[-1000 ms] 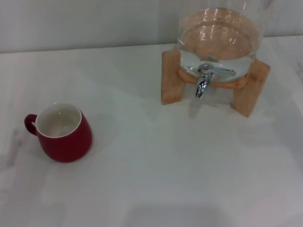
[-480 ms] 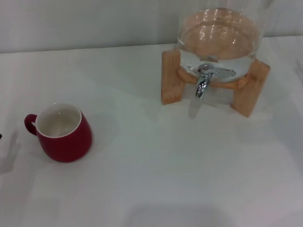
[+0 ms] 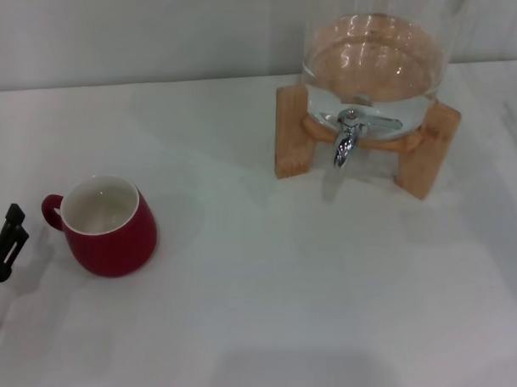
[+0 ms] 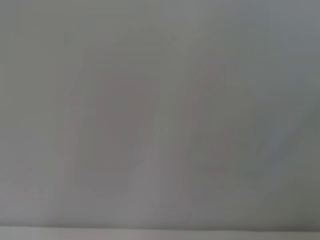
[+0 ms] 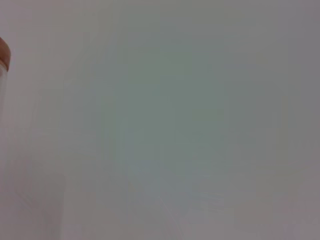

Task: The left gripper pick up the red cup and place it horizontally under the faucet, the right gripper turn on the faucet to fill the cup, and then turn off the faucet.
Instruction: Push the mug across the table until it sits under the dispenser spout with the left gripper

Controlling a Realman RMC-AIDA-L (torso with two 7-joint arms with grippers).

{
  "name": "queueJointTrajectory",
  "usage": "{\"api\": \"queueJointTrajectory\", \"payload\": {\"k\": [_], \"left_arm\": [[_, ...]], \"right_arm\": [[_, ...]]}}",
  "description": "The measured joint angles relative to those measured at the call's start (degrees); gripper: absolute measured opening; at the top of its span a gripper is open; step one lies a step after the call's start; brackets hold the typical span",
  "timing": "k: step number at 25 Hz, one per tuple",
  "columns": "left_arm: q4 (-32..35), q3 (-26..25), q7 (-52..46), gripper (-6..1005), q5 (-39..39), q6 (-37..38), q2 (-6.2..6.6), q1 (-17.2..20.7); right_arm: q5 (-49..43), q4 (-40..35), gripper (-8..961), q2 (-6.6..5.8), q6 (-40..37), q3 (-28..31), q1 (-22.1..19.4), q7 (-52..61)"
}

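The red cup (image 3: 109, 227) stands upright on the white table at the left of the head view, its cream inside showing and its small handle pointing left. The black tip of my left gripper (image 3: 3, 247) pokes in at the left edge, just left of the cup's handle and apart from it. The chrome faucet (image 3: 346, 139) hangs from the front of the clear glass dispenser (image 3: 373, 62) on its wooden stand (image 3: 293, 131) at the back right. My right gripper is out of view. The left wrist view shows only blank surface.
The white table (image 3: 264, 279) stretches between the cup and the dispenser. A pale wall runs along the back. The right wrist view shows a sliver of the dispenser's rim (image 5: 3, 55) at its edge.
My left gripper has come into the head view from the left edge and moved right, toward the cup's handle. The cup and the dispenser have not moved.
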Motion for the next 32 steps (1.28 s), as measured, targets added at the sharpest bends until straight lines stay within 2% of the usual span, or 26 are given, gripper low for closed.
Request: {"api": "queueJointTrajectory", "payload": {"k": [32], "left_arm": [[-0.49, 0.44, 0.00, 785, 3.30, 2.85, 0.06, 0.09]], "right_arm": [[0.00, 0.09, 674, 0.09, 0.60, 0.00, -0.04, 0.00]]}}
